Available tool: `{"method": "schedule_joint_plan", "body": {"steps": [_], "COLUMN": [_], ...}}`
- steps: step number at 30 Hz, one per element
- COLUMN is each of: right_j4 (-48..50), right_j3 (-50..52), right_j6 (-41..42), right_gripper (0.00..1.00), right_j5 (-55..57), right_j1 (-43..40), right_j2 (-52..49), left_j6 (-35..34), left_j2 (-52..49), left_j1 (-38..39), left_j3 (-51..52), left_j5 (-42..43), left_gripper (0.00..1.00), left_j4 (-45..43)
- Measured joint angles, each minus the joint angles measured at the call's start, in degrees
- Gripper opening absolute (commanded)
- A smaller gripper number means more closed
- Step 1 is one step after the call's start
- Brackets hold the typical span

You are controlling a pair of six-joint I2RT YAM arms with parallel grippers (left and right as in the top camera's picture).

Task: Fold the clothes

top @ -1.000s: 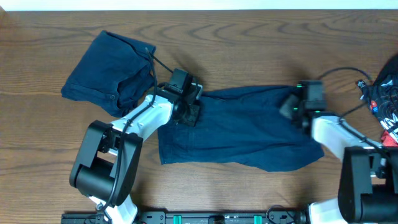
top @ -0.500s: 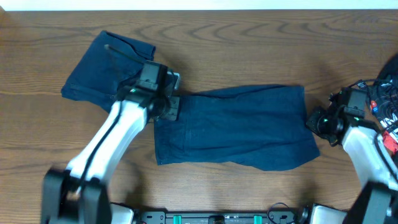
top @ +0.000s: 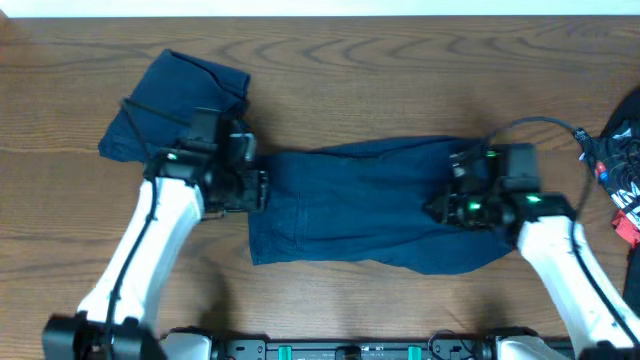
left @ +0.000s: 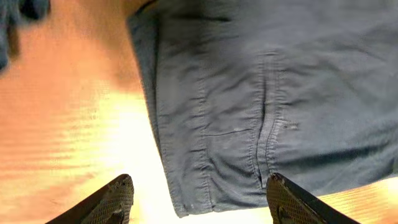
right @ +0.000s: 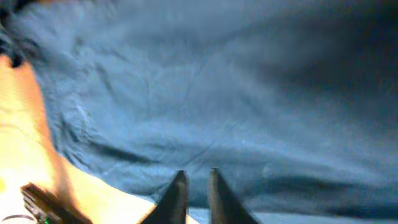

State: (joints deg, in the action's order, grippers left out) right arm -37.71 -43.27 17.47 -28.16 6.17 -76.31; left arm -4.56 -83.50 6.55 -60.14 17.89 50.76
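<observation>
No legible text, number, brand or sign appears in any of the 3 views. The dark printed fabric (top: 626, 165) at the right edge of the overhead view carries white and red markings. The frame edge cuts them off, and they are too small to read as letters.
</observation>
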Motion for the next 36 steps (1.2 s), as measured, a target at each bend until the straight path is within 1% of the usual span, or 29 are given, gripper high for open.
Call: {"method": "schedule_joint_plan", "body": {"steps": [5, 10, 16, 21, 26, 32, 34, 35, 36], "right_j4": [1.0, 3.3, 3.5, 3.8, 3.8, 3.8, 3.8, 3.8, 3.8], "right_j3": [0.4, 0.1, -1.1, -1.2, -1.2, -1.2, -1.2, -1.2, -1.2], "right_j6": [5.9, 10.3, 12.3, 12.7, 13.0, 13.1, 13.1, 13.1, 13.1], "right_gripper": [0.01, 0.01, 0.01, 0.01, 0.01, 0.01, 0.01, 0.01, 0.01], "right_j5": [7.5, 10.7, 9.8, 9.5, 9.4, 9.4, 9.4, 9.4, 9.4], "right_j1": [4.5, 4.5, 4.6, 4.6, 4.6, 4.6, 4.6, 4.6, 4.6], "right_j2": [-8.8, -16.3, -17.8, -18.0, -18.0, -18.0, -18.0, -18.0, -18.0], "left_j6": [0.2, 2.5, 5.8, 6.6, 6.5, 6.5, 6.5, 6.5, 6.4], "left_j2": [-6.3, -12.4, -18.1, -21.3, -21.1, -20.5, -20.3, -20.3, -20.3], "left_j1": [-7.2, -9.5, -10.6, -12.6, -13.1, -9.8, -8.5, -7.8, -7.1], "left_j3": [0.4, 0.5, 0.5, 1.9, 3.8, 6.8, 7.3, 7.3, 7.4], "left_j5": [6.5, 11.0, 16.1, 17.8, 21.6, 27.7, 28.4, 28.4, 28.0], "left_gripper": [0.76, 0.77, 0.79, 0.79, 0.79, 0.8, 0.79, 0.72, 0.61], "left_j4": [0.2, 1.3, -0.2, -4.4, -7.6, -15.7, -17.2, -17.7, -18.1]}}
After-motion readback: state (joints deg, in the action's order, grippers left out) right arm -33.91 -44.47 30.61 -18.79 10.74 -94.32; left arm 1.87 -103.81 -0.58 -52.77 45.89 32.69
